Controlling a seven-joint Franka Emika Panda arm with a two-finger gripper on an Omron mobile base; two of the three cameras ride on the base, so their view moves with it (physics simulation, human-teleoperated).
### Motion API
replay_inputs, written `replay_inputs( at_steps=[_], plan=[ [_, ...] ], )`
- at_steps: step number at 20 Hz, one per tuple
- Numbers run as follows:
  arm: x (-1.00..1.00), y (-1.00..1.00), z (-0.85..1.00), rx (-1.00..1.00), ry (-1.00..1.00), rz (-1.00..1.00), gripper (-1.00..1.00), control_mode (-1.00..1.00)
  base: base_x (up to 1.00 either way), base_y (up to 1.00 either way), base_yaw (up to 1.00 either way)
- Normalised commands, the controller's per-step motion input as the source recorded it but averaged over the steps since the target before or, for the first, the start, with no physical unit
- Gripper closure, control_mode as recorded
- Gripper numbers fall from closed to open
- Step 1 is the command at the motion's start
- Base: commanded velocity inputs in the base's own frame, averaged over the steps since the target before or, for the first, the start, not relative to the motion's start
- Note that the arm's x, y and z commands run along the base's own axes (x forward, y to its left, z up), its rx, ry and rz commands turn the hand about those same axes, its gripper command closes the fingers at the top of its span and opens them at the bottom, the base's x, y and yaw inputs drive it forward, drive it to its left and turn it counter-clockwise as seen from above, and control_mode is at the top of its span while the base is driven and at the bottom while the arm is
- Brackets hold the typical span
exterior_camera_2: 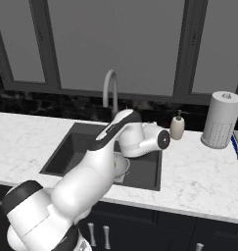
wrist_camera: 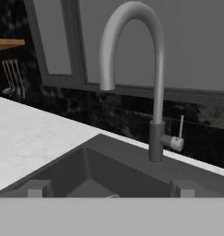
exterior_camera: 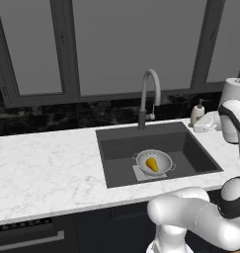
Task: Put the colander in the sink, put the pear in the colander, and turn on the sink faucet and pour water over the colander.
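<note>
With the pear [exterior_camera: 151, 164] already in the colander [exterior_camera: 154, 162] in the sink [exterior_camera: 190, 148], our empty, parted jaws are not lined up with the sink faucet [wrist_camera: 156, 92] lever [wrist_camera: 176, 140], which is off to the right of their middle.

Kitchen: marble counter [exterior_camera: 42, 163], sink [exterior_camera: 190, 148], faucet [exterior_camera: 150, 94].

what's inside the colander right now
The pear lies inside the colander, which sits in the sink. The pear hides the colander's bottom beneath it.
</note>
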Motion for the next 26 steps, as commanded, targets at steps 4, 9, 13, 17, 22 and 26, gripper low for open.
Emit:
replay_inputs(
  at_steps=[4,9,13,17,22,26],
  plan=[
    [0.06,0.17,-0.04,0.05,-0.02,0.1,-1.0,-1.0,0.0,0.0,0.0],
    [0.1,0.1,0.0,0.02,0.0,0.11,-1.0,-1.0,0.0,0.0,0.0],
    [0.26,0.03,0.0,0.02,0.0,0.07,-1.0,-1.0,0.0,0.0,0.0],
    [0.44,0.14,0.0,0.0,0.0,0.01,-1.0,-1.0,0.0,0.0,0.0],
    [0.34,0.05,-0.04,0.0,0.0,0.0,-1.0,-1.0,0.0,0.0,0.0],
    [0.36,0.01,-0.06,0.0,0.0,0.0,-1.0,-1.0,0.0,0.0,0.0]
  ],
)
